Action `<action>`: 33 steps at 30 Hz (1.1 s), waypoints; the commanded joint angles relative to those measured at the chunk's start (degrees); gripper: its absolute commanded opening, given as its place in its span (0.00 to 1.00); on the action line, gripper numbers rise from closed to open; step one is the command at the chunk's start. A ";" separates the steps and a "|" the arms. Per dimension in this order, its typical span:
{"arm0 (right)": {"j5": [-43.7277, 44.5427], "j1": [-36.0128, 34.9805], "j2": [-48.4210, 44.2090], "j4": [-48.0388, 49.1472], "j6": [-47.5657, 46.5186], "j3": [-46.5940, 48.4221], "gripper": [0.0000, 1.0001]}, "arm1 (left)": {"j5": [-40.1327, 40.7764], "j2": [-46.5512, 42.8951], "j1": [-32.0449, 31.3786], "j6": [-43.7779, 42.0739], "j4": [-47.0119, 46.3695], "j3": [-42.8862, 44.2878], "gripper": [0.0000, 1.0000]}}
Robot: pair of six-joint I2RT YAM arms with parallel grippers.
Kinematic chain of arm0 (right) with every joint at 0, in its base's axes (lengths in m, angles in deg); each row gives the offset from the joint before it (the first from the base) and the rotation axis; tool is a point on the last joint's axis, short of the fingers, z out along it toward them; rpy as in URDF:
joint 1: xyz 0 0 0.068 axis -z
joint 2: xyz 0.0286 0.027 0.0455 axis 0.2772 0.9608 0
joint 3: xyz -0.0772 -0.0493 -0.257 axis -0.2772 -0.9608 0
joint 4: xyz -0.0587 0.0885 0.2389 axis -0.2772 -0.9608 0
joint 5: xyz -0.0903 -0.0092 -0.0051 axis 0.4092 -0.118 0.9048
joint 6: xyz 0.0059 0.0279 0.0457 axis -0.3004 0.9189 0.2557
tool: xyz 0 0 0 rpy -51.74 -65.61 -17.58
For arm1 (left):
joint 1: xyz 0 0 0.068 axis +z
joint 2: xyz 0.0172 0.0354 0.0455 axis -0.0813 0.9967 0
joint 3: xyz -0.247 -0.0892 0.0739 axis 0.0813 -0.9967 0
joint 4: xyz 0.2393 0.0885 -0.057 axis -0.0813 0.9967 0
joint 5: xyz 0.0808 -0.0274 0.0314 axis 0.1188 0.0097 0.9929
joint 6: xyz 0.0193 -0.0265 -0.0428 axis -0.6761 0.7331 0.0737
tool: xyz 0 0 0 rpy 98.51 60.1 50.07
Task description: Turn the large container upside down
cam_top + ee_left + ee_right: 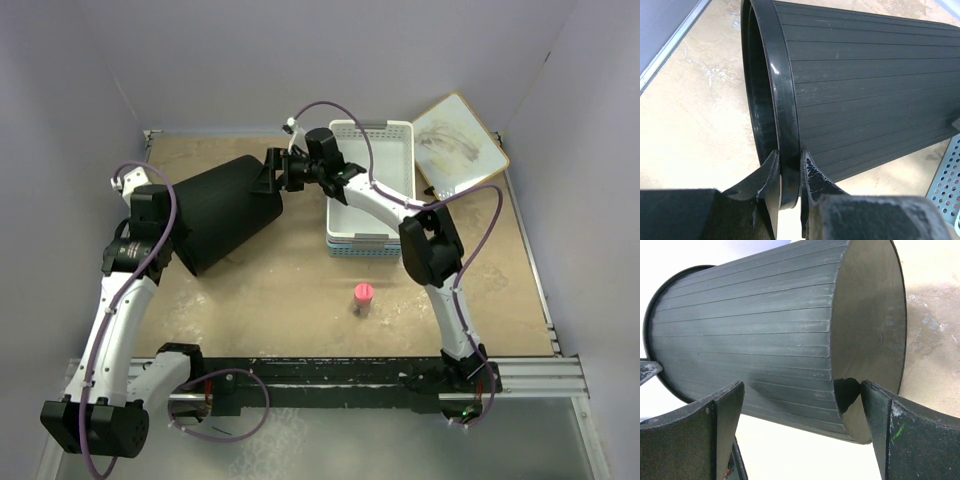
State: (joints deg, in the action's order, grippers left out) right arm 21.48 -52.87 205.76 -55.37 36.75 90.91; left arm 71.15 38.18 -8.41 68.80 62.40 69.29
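Note:
The large container (225, 210) is a black ribbed bucket lying tilted on its side at the back left of the table, mouth toward the left arm and flat base toward the right arm. My left gripper (172, 235) is shut on its thick rim (785, 125), one finger inside the mouth and one outside, as the left wrist view (789, 175) shows. My right gripper (268, 178) stands open at the base end (802, 405). Its fingers straddle the bottom edge of the container (765, 340), one beside the ribbed wall and one by the flat base.
A white perforated basket (370, 185) stacked on a blue one stands just right of the bucket, its corner showing in the left wrist view (945, 185). A small pink cylinder (363, 297) stands mid-table. A wood-framed whiteboard (460, 145) leans at the back right.

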 commanded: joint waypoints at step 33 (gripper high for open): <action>-13.90 -0.93 -25.11 5.87 -1.53 -8.93 1.00 | -12.09 -0.24 0.06 4.28 -12.70 -6.88 0.00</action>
State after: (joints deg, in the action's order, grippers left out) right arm 16.93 -50.20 188.02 -53.92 33.63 82.26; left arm 66.41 37.28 -7.36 71.84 55.38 63.32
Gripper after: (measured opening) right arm 0.998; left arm 0.133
